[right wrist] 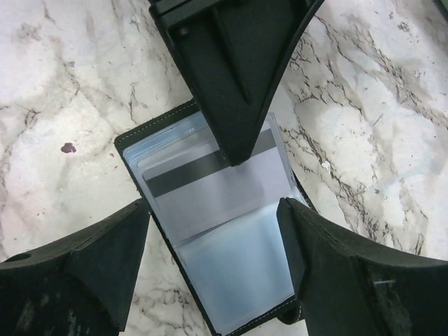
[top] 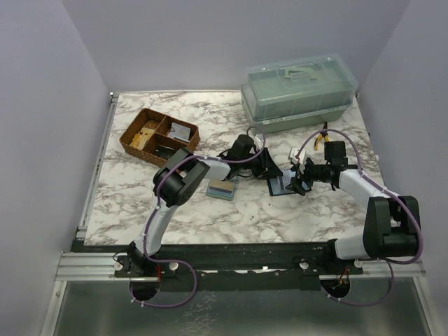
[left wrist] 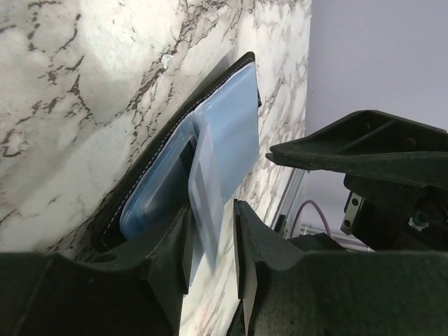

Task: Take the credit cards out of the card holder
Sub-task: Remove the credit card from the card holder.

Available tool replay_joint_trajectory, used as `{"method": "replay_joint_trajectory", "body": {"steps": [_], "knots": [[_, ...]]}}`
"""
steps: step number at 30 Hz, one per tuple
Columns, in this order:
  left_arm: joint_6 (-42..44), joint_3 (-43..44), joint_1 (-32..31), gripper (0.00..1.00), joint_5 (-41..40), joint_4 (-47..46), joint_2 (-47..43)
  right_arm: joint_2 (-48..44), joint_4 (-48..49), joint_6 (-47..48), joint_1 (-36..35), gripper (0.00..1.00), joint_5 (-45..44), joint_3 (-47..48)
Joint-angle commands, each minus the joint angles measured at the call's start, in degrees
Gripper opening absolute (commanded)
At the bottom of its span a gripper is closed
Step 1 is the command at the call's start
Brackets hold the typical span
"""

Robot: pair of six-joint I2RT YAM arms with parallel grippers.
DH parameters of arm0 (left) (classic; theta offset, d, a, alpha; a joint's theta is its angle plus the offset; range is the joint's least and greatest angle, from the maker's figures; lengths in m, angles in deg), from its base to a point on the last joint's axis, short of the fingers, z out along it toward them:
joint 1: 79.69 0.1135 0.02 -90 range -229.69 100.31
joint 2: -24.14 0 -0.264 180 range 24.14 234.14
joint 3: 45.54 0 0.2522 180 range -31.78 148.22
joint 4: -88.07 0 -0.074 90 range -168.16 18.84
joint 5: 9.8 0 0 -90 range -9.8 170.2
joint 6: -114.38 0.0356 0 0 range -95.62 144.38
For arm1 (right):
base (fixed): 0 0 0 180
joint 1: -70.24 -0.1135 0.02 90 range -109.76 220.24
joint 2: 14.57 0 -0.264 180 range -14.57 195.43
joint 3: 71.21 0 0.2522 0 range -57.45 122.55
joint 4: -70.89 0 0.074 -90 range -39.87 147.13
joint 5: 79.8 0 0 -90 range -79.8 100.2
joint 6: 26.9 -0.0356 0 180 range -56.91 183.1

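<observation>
The left gripper [left wrist: 213,245] has its fingers open around a thin, stiff, slick credit card [left wrist: 206,185] at its free edge, seemingly half out of the card holder [top: 281,186], which lies open toward three o'clock of the table's [top: 210,220] middle. The right gripper [right wrist: 213,210] straddles it, jaws spread.

Soft, even light came from above, glare bleached the marble table [left wrist: 91,42] beyond my left gripper [left wrist: 212,224], whose near fingers [left wrist: 168,266] and the credit card [left wrist: 206,203] between them blurred, and the card holder [right wrist: 231,280] between the dark fingers of my right gripper [right wrist: 212,210] shone palely.
</observation>
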Motion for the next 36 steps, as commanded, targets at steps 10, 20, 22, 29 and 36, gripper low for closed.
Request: {"method": "replay_joint_trajectory", "body": {"steps": [10,20,22,29,36], "knots": [[-2.1,0.3,-1.6,0.34,-0.7,-1.2,1.8,1.0,-8.6,-2.3,4.5,0.8,8.2,4.8],[-3.3,-0.3,-2.0,0.0,-2.4,-1.4,1.5,0.5,-8.7,-14.4,6.4,0.78,10.2,8.5],[-2.1,-1.0,-2.0,0.0,-2.2,-2.8,0.7,0.9,-10.1,-18.0,7.0,0.78,12.0,10.2],[3.2,-12.9,-1.9,0.0,-3.1,-21.0,-9.2,-1.3,-7.7,-43.4,7.1,0.66,23.2,11.2],[8.6,-24.7,-1.9,0.0,-5.2,-34.5,-17.1,-3.0,5.2,-61.4,7.1,0.54,33.5,3.0]]}}
